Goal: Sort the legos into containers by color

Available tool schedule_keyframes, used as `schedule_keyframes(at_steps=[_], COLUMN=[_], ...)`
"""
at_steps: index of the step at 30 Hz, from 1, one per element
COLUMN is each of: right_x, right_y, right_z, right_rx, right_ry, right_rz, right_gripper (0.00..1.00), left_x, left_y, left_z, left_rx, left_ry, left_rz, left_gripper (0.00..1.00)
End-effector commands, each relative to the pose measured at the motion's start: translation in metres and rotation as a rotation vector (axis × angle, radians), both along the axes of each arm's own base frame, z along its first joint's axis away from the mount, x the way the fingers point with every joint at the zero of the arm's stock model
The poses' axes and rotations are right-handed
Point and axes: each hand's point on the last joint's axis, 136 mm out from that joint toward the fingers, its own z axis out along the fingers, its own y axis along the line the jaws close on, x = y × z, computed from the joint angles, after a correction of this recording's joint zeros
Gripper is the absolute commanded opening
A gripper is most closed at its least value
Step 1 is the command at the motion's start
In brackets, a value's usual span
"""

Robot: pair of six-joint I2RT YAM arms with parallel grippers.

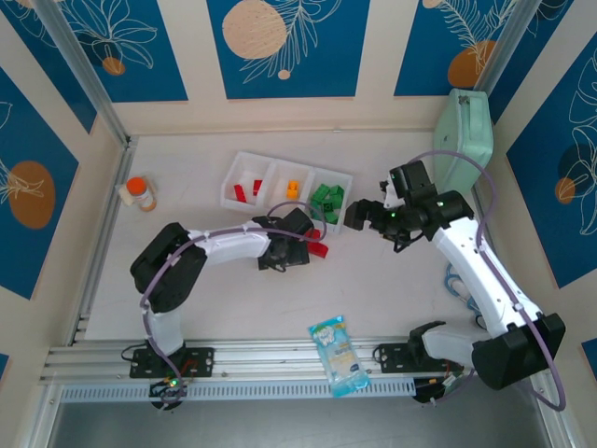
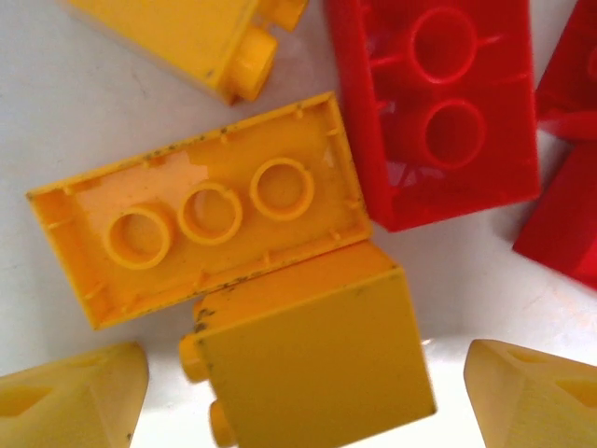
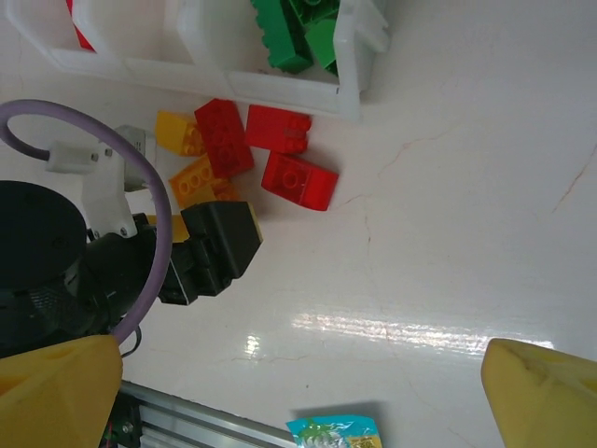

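The white tray [image 1: 244, 165] holds red legos [image 1: 244, 190] in its left compartment, an orange one [image 1: 293, 189] in the middle and green ones [image 1: 327, 198] on the right. Loose red bricks [image 3: 280, 128] and yellow bricks [image 3: 177, 132] lie on the table just in front of the tray. My left gripper [image 1: 297, 238] hangs low over this pile and is open. In the left wrist view a square yellow brick [image 2: 308, 359] lies between its fingertips [image 2: 75, 392], untouched, beside an upturned long yellow brick [image 2: 201, 210] and an upturned red brick [image 2: 438, 103]. My right gripper [image 1: 357, 217] is open and empty near the tray's right end.
An orange-capped bottle [image 1: 141, 193] stands at the left. A mint-green case [image 1: 466, 135] leans at the back right. A blue-and-white snack packet [image 1: 340, 357] lies at the front edge, across the rail. Cables [image 1: 457, 280] lie beside the right arm.
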Motion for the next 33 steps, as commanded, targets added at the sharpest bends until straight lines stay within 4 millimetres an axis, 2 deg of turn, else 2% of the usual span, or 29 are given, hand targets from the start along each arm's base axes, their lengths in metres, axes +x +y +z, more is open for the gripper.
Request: schedule_keyframes(at_steps=[1, 7, 9, 14, 19, 22, 26, 33], right_x=[-0.011, -0.008, -0.007, -0.008, -0.007, -0.006, -0.005, -0.006], right_y=[-0.01, -0.016, -0.019, -0.021, -0.023, -0.023, -0.022, -0.024], right_z=[-0.005, -0.01, -0.013, -0.016, -0.02, -0.02, -0.017, -0.015], right_rx=[-0.008, -0.007, -0.008, -0.004, 0.001, 0.002, 0.001, -0.004], right_ry=[0.02, 0.03, 0.034, 0.037, 0.045, 0.045, 0.04, 0.031], right_rz=[-0.007, -0.018, -0.027, -0.043, -0.063, -0.065, -0.063, -0.068], right_gripper=[0.99, 0.99, 0.99, 0.99, 0.99, 0.99, 0.99, 0.99], left_x=[0.011, 0.015, 0.018, 0.025, 0.024, 0.023, 0.024, 0.047], left_y=[-0.002, -0.006, -0.004, 0.006, 0.01, 0.02, 0.032, 0.076], left_z=[-0.01, -0.031, -0.033, -0.028, -0.02, -0.012, 0.011, 0.098], left_rx=[0.032, 0.032, 0.027, 0.047, 0.029, 0.041, 0.029, 0.005], left_ry=[-0.026, 0.019, 0.033, 0.028, -0.004, -0.029, -0.073, -0.201], left_rz=[0.055, 0.033, 0.02, -0.014, -0.052, -0.057, -0.08, -0.057], left_gripper=[0.85, 0.78, 0.7, 0.52, 0.47, 0.41, 0.38, 0.39])
